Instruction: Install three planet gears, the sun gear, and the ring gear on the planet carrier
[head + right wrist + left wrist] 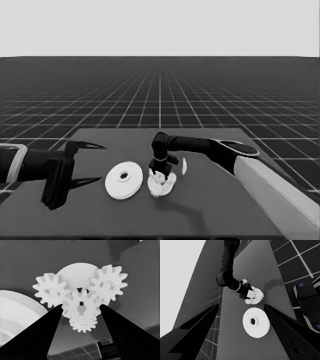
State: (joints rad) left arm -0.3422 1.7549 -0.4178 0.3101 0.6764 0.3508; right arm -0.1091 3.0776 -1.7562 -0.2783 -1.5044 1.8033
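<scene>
My right gripper hangs over the smaller round part, the planet carrier, at the table's middle. In the right wrist view its fingers press both sides of a small toothed gear at the centre of the smaller round part. That gear overlaps three more gears on the part: one, another and a third half hidden under it. The larger round part, the ring gear, lies flat just left of it. My left gripper waits open over the table's left end.
A thin white piece lies just right of the right gripper. The right arm's pale grey part fills the lower right corner. In the left wrist view, dark machinery with blue lights stands past the table's edge.
</scene>
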